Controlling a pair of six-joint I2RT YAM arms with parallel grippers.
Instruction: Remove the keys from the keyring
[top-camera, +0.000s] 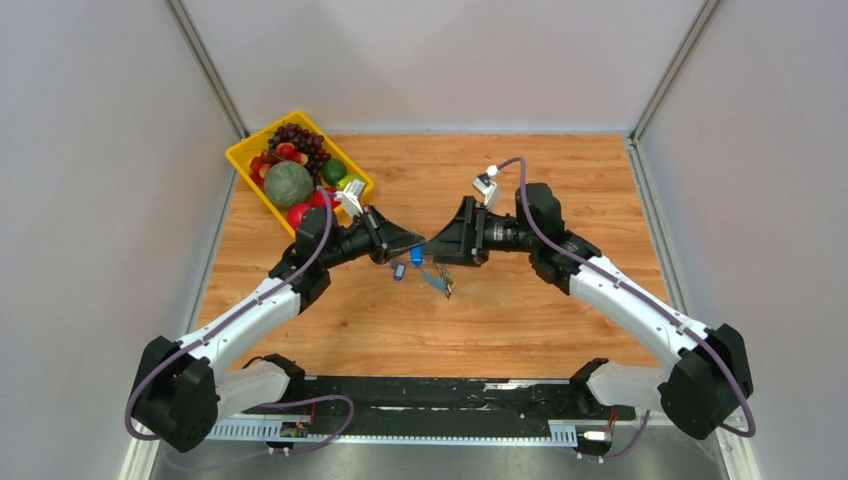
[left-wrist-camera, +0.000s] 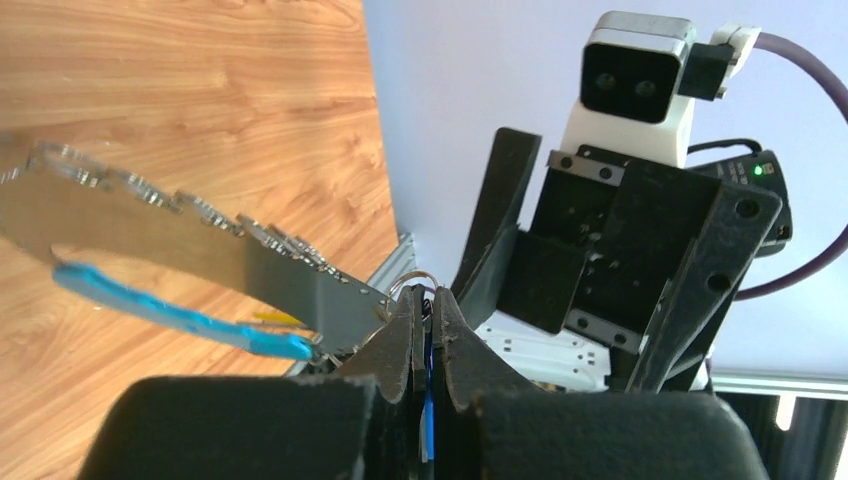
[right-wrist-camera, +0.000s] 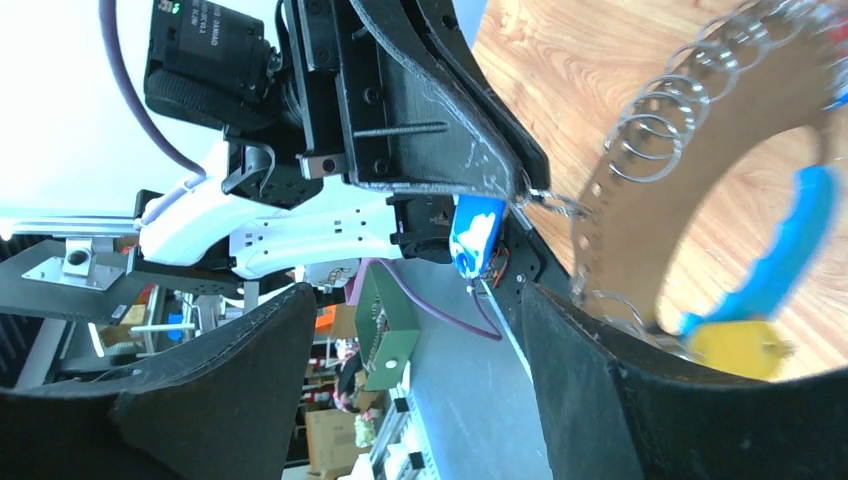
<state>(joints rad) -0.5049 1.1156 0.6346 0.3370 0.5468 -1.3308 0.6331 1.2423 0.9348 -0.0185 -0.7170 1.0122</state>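
Observation:
My left gripper (top-camera: 417, 243) is shut on a blue-headed key (left-wrist-camera: 428, 395), a strip of blue showing between its pressed fingers (left-wrist-camera: 405, 335). A small silver split ring (left-wrist-camera: 414, 280) sticks up at the fingertips. From there the keyring (left-wrist-camera: 180, 315) hangs out to the left, a flat plate edged with small wire rings, with a light-blue strip. In the right wrist view the plate (right-wrist-camera: 650, 130), the blue strip (right-wrist-camera: 790, 260) and a yellow key (right-wrist-camera: 745, 345) dangle at right. My right gripper (right-wrist-camera: 418, 300) is open and holds nothing, tip to tip with the left one above mid-table (top-camera: 436, 248).
A yellow tray (top-camera: 243, 152) of fruit stands at the back left, just behind the left arm. Grey enclosure walls (top-camera: 100, 150) close in on both sides of the wooden table (top-camera: 500, 320). A black rail (top-camera: 450, 395) runs along the near edge.

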